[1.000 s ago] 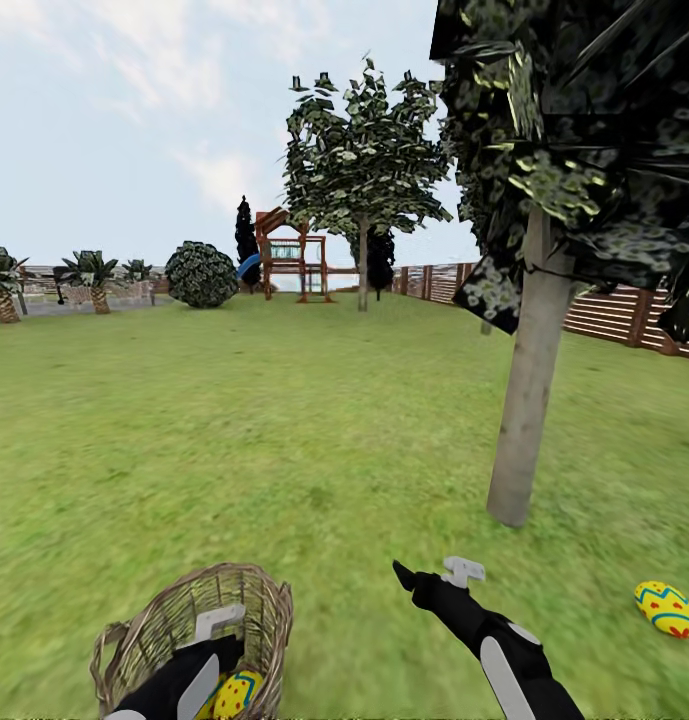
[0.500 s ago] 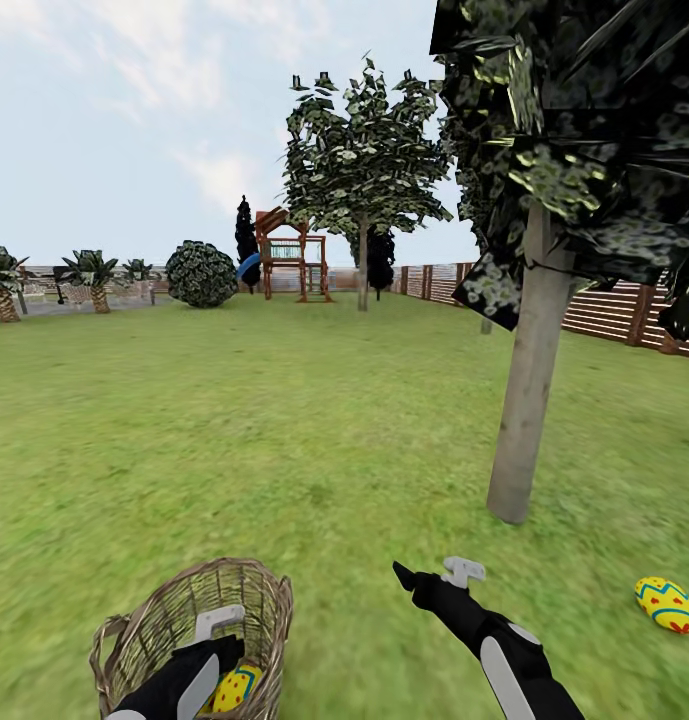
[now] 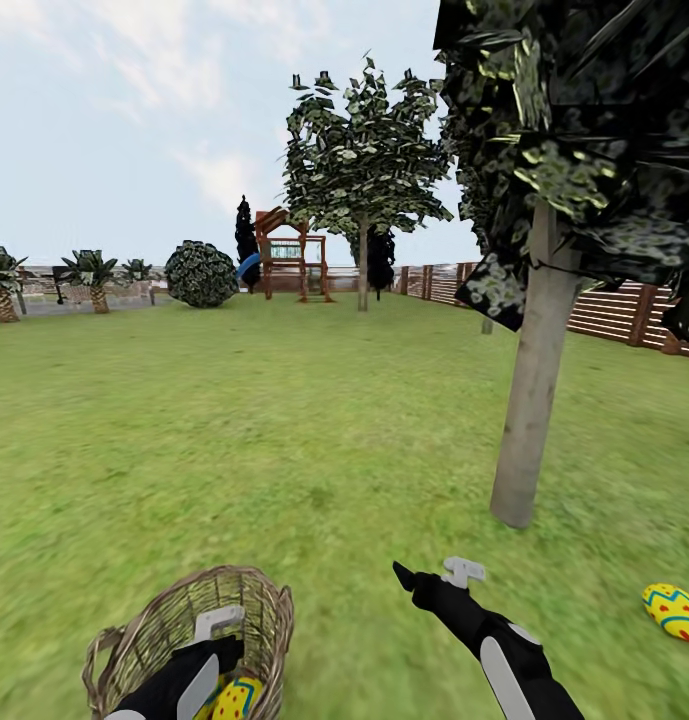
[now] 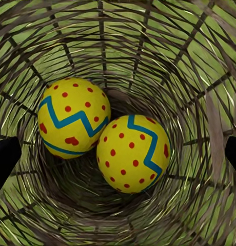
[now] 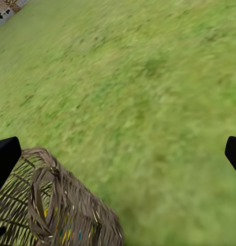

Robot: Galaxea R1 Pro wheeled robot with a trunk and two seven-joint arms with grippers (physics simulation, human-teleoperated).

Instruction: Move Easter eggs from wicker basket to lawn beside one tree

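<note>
The wicker basket (image 3: 164, 625) stands on the lawn (image 3: 284, 440) at the lower left, and my left arm (image 3: 174, 685) reaches down into it. Inside, my left gripper (image 4: 118, 156) is open above two Easter eggs (image 4: 74, 118) (image 4: 133, 154), which lie side by side on the basket floor. Its dark fingertips (image 4: 5, 161) stand wide apart, touching neither egg. Another egg (image 3: 674, 612) lies on the grass to the right of the pale tree trunk (image 3: 529, 400). My right gripper (image 5: 119, 156) hangs open and empty over the grass beside the basket (image 5: 46, 205).
A slatted wooden fence (image 3: 624, 315) runs behind the near tree on the right. A second tree (image 3: 362, 260), a playset (image 3: 289, 262), a round bush (image 3: 201, 275) and palms (image 3: 89, 280) stand far back. Open grass lies between them and me.
The whole head view has shifted slightly, so the camera moved. The basket sits a touch lower and further left in the picture. Both arms hold the same pose.
</note>
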